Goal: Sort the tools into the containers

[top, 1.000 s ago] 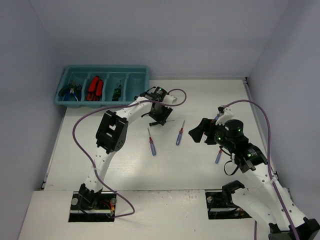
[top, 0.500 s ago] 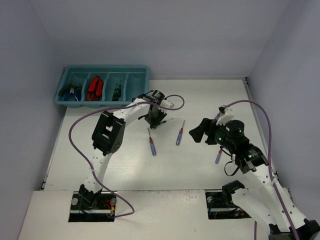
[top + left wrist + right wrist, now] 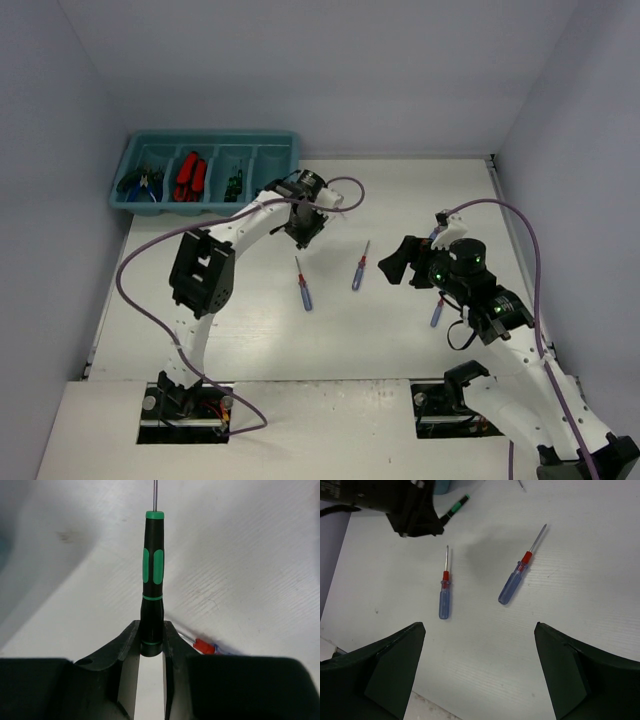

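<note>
Just above centre in the top view: left gripper (image 3: 303, 228), jaws clamped on the butt end of a green-handled screwdriver (image 3: 152, 580). Seen from the left wrist as a black handle with green inlays, pointing straight up the frame, thin shaft running off the top edge. Glimpsed again at the upper left of the right wrist view, green tip (image 3: 457, 505) poking out beside the dark gripper body.

At right of centre in the top view: right gripper (image 3: 392, 265), jaws spread wide, holding nothing, both fingers (image 3: 395, 675) at the lower corners of its own view.

Lying on the white table (image 3: 400, 200) between the two grippers: two blue-handled screwdrivers with red collars, one (image 3: 303, 288) left of the other (image 3: 358, 270), well apart. Further right, beside the right arm, a third blue handle (image 3: 436, 313), partly hidden.

Upper left of the top view: teal tray (image 3: 210, 137), with pliers (image 3: 140, 181) in the leftmost compartment, red utility knives (image 3: 189, 177) in the next, green screwdrivers (image 3: 232, 183) in the third.
</note>
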`<move>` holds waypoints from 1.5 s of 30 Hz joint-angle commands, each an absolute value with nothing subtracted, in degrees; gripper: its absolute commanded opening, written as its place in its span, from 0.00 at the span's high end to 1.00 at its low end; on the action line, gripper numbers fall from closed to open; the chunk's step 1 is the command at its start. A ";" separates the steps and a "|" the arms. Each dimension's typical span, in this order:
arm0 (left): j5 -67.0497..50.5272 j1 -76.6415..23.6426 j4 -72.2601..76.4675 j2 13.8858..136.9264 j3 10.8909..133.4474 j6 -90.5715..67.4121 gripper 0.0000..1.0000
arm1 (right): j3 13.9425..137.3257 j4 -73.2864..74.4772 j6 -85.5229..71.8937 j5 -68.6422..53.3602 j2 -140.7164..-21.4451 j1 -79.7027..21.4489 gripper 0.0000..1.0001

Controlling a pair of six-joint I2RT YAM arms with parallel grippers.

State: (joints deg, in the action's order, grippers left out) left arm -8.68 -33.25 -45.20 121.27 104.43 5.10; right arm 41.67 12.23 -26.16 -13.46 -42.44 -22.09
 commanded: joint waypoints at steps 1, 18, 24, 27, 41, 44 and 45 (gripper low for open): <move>0.98 -30.33 -44.18 109.68 109.58 -3.49 1.00 | 44.12 9.32 -24.62 -10.91 -43.76 -21.88 0.11; 2.71 -9.82 -39.64 127.03 126.14 -13.62 0.94 | 45.51 9.05 -22.60 -9.32 -47.53 -21.88 0.11; 2.81 -7.39 -37.83 130.79 130.95 -14.42 0.63 | 45.70 9.05 -22.51 -9.23 -47.89 -21.88 0.11; 1.47 -7.64 -34.32 126.60 128.30 -14.14 0.49 | 45.96 9.05 -22.10 -9.14 -48.49 -21.81 0.11; 5.76 -27.23 -28.86 93.05 82.47 -29.94 0.44 | 46.92 9.14 -19.83 -6.50 -50.38 -21.71 0.11; 7.93 -33.55 -26.66 89.23 73.72 -36.87 0.44 | 46.77 9.18 -19.39 -6.34 -50.95 -21.71 0.11; 8.19 -35.65 -25.61 88.35 70.93 -39.61 0.44 | 46.65 9.22 -19.32 -6.19 -51.17 -21.71 0.11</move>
